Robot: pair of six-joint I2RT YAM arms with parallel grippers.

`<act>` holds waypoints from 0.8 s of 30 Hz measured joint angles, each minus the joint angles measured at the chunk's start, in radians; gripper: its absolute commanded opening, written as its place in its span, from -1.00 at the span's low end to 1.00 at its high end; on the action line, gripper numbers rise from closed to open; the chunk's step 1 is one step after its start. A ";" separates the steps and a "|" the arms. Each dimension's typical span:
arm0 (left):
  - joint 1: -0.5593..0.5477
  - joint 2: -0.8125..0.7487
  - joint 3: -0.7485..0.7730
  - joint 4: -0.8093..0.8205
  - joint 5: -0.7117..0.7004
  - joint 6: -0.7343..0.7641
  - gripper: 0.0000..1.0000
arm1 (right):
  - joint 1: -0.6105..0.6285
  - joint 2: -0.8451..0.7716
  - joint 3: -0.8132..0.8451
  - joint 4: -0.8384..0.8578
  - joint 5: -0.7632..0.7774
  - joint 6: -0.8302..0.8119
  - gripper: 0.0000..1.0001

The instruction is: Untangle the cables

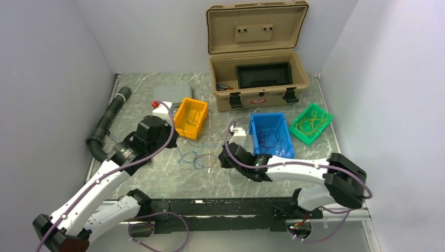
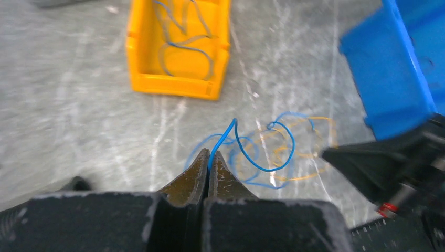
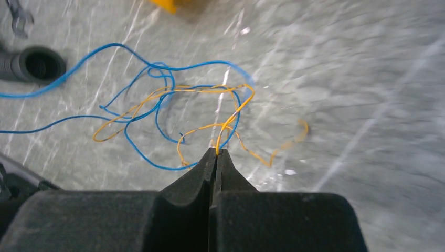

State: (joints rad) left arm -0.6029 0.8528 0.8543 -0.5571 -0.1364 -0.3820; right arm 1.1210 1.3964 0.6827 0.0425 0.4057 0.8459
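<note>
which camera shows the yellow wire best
The right wrist view: the yellow wire lies close and sharp, pinched in the shut right gripper and crossing the blue wire. The left wrist view shows it faint and blurred behind blue loops; the top view shows only a tiny tangle.

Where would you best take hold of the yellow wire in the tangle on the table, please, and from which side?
At the bend of the yellow wire nearest the right gripper, coming in low from the right arm's side. There it seems to arch up off the table, while the rest lies flat among the blue wire loops. The right gripper is shut on it there.
</note>
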 measured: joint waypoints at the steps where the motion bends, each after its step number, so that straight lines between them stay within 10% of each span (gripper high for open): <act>1: 0.011 -0.008 0.013 -0.017 -0.028 0.000 -1.00 | -0.003 -0.029 0.000 -0.031 0.022 0.003 -1.00; 12: 0.061 -0.111 0.112 -0.142 -0.357 0.002 -1.00 | -0.223 -0.454 0.052 -0.381 0.138 -0.089 -1.00; 24: 0.061 -0.087 0.112 -0.241 -0.547 -0.009 -1.00 | -0.462 -0.498 0.381 -0.575 0.135 -0.305 -1.00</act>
State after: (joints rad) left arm -0.5415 0.7662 0.9665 -0.7979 -0.6830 -0.3912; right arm 0.6594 0.8986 1.0637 -0.5320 0.5411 0.5407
